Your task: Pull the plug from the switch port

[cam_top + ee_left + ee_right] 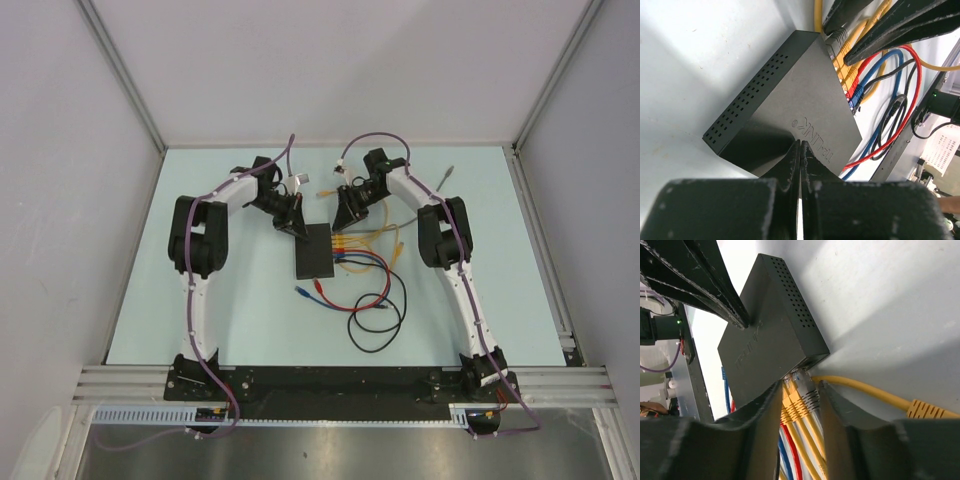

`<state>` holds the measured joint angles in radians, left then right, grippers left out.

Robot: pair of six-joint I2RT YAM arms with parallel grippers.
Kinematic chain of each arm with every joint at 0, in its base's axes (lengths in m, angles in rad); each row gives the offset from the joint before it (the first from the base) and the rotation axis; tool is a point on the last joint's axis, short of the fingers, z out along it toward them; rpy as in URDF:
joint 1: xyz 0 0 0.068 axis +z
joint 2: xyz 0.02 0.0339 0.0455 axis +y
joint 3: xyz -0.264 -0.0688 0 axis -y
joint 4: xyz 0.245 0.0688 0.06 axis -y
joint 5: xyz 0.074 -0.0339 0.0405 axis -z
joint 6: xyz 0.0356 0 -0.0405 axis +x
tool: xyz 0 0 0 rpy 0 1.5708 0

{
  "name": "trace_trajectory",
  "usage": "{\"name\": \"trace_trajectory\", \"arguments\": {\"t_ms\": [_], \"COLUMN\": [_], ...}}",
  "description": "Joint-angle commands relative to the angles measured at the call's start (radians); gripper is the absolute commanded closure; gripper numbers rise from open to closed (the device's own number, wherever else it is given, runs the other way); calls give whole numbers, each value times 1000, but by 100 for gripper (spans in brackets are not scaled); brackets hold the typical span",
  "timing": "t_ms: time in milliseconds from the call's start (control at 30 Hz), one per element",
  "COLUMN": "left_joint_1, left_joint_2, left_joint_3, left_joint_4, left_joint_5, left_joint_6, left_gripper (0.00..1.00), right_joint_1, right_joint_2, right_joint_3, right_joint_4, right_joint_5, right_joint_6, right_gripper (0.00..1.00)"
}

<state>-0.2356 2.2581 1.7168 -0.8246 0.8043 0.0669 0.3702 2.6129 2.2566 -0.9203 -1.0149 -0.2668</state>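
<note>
Right hand [801,390] astride grey plug [805,380]; closed left hand [800,150] on switch [805,90]

matte-black switch [805,95], yellow cables [860,388], pale-blue table [260,325]

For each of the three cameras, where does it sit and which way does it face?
Top external: above and behind the bases, looking down on table, left arm, right arm, switch.
Left wrist: looks along the shut left gripper, tips on the switch top.
Right wrist: looks along the right gripper, fingers either side of the plugs.
Both wrist views share the switch and the other arm's gripper.
</note>
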Motion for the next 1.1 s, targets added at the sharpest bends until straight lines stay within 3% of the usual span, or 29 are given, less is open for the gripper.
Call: {"name": "trace_trajectory", "arguments": {"t_ms": [0, 167, 1067], "left_joint_1": [-5, -8, -22], "left_joint_2": [54, 49, 57], "left_joint_3": [-9, -14, -8], "left_joint_4": [5, 5, 2], "left_joint_5": [-155, -165, -174], "left_joint_6": [36, 39, 56], "left_gripper": [100, 100, 100], "right_joint_1": [10, 13, 50], "right_joint_2": [39, 65, 134], "right_joint_3": [46, 40, 80], "right_joint_4": [-37, -69, -86], "right_joint_5": [-17, 18, 179], "right_joint_6": [-21, -69, -35], "right_gripper": [57, 53, 65]}}
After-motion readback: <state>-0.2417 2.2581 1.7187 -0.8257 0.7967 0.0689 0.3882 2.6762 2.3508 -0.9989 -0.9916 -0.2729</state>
